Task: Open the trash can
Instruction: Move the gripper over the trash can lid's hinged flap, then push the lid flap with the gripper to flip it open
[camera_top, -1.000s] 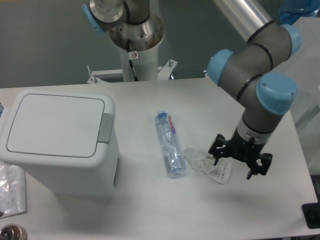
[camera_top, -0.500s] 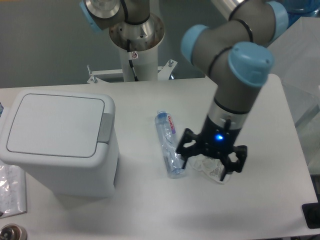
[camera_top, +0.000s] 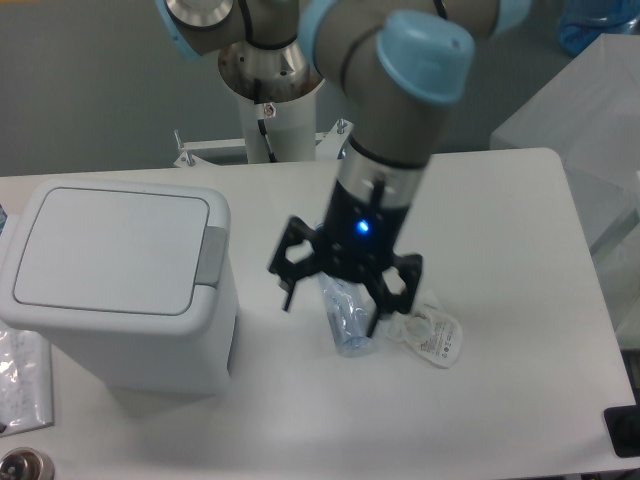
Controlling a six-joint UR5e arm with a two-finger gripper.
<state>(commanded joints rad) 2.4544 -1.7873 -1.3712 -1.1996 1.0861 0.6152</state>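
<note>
Setting: white matte table [camera_top: 500, 400] against a grey wall; the arm's white pedestal [camera_top: 272, 118] stands at the far edge.

Trash can position: trash can [camera_top: 120, 285] sits at the left of the table, nearer the front edge, lid [camera_top: 108, 250] shut and lying flat.

Trash can build: boxy white plastic, rounded corners, smooth and slightly glossy; square hinged lid set into a rim; grey push-tab [camera_top: 209, 256] on the right edge of the lid, facing the gripper.

Gripper: gripper [camera_top: 335, 295] hangs just right of the can, above the bottle; fingers spread wide, holding nothing; blue light lit on the wrist.

Bottle: clear plastic bottle [camera_top: 348, 328] lies on its side directly beneath the gripper, partly hidden by it; thin-walled and round, judged likely to roll.

Wrapper: crumpled clear wrapper [camera_top: 432, 337] with a printed label lies just right of the bottle; light and limp.

Other items: a bagged object [camera_top: 20, 385] and a dark round part [camera_top: 22, 467] at the near left corner; too cropped to identify.

Risk 1: a low finger may clip the bottle on a sideways move toward the can and send it rolling against the can's base.

Risk 2: the tab is a narrow target; a finger landing on the lid panel or rim instead would press without releasing the catch.

Risk 3: a sideways push on the tab may slide or tip the can, judged light if empty, on the smooth table.

Risk 4: spread fingers may straddle the tab or snag under the lid's edge.
</note>
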